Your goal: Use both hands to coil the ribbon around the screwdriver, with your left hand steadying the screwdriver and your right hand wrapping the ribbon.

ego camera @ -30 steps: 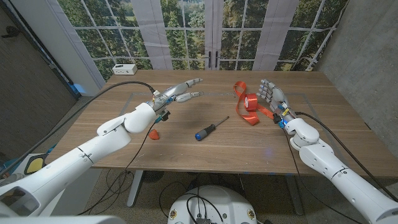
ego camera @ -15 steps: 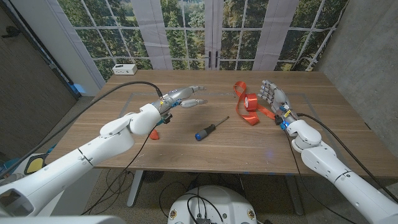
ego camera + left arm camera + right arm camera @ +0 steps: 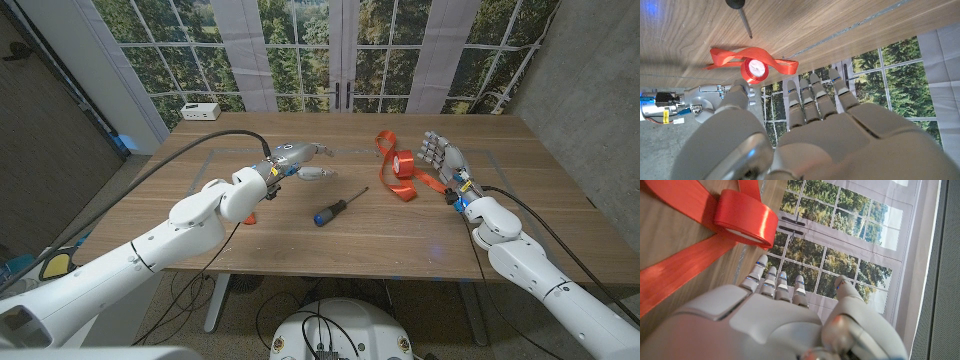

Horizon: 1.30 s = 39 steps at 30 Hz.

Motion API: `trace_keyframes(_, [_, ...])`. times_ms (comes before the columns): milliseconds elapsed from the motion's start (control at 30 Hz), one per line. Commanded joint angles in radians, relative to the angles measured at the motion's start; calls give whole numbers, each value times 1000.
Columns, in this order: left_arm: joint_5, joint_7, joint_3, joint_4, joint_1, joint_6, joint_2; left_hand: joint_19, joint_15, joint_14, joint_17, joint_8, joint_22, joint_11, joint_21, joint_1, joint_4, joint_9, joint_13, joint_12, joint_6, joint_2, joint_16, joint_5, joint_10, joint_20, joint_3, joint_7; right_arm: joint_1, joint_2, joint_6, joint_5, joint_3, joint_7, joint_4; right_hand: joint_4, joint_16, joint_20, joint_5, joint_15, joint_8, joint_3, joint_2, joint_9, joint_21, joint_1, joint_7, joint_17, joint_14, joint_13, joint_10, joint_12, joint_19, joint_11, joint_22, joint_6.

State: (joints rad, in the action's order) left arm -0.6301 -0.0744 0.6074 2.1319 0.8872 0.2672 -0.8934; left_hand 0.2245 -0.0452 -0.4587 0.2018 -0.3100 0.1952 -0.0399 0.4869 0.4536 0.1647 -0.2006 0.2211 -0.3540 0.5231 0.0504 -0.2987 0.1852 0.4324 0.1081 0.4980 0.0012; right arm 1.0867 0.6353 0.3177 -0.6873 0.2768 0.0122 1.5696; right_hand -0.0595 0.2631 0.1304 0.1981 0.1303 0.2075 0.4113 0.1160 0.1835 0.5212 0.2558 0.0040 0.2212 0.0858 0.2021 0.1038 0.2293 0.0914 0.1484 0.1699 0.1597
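L hand outstretched above table, fingers apart.

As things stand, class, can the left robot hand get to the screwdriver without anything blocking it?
Probably yes. The left robot hand hovers open just behind the screwdriver, with only bare table between them; the ribbon lies off to its right.

In the head view the screwdriver lies at frame centre on the table. The ribbon spool sits to its upper right. A white box occupies the table's upper-left corner.
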Motion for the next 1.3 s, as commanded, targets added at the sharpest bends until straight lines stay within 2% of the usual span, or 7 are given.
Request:
trace_keyframes(33, [-210,-145,62,63,-28,138,18,44,-41,-72,21,-39,0,-3,13,30,-3,-17,20,-24,75,27,-37,8,70,-14,-33,10,4,5,1,-2,-4,-6,2,-4,9,5,-5,2,2,-2,0,5,-2,10,-1,4,6,5,9,6,4,2,6,10])
trace_keyframes(267, [-283,-293,95,79,-69,173,38,85,-46,-112,35,-63,1,-14,24,6,-13,-30,39,-49,101,88,-50,20,115,-10,-80,21,-3,3,4,-5,-4,-18,-9,-4,10,7,-6,3,1,-5,0,5,-4,7,-1,5,8,5,11,6,5,2,6,12])
trace_keyframes(367, [-313,-300,101,78,-68,175,50,115,-49,-136,40,-75,1,-8,33,15,-14,-36,47,-59,112,91,-57,29,129,-15,-84,25,-7,2,6,-9,-4,-25,-16,-4,10,8,-6,5,1,-6,-1,5,-5,6,-1,6,8,5,13,6,5,3,6,14])
trace_keyframes(500, [-362,-387,127,76,-97,184,74,167,-49,-182,46,-98,0,-11,49,26,-15,-47,61,-78,138,98,-69,41,157,-19,-94,39,-10,1,8,-10,-6,-25,-22,-4,10,9,-6,5,2,-7,-1,5,-6,5,-1,6,8,5,17,7,6,4,6,17])
trace_keyframes(700, [-402,-464,140,70,-117,181,99,189,-46,-199,50,-103,-1,-3,55,22,-20,-53,69,-84,134,104,-72,46,159,-13,-104,44,-17,-1,12,-13,-6,-35,-36,-3,11,10,-6,6,2,-9,0,5,-9,3,0,8,9,6,22,7,7,6,6,20])
trace_keyframes(767, [-382,-509,136,68,-130,171,106,229,-46,-216,52,-110,-2,0,68,20,-24,-57,76,-88,138,103,-75,49,160,-10,-111,49,-20,-4,8,-15,-4,-33,-41,-3,11,10,-6,6,1,-9,0,5,-9,2,1,8,9,6,22,7,8,6,6,20])
trace_keyframes(1300, [-506,-575,146,86,-96,170,141,343,-59,-254,52,-123,-6,1,100,38,-27,-73,98,-102,132,88,-71,58,162,-16,-115,56,-50,-16,10,-28,9,-73,-82,-1,12,12,-7,6,3,-14,0,5,-14,-3,4,10,12,6,25,6,9,8,6,32])
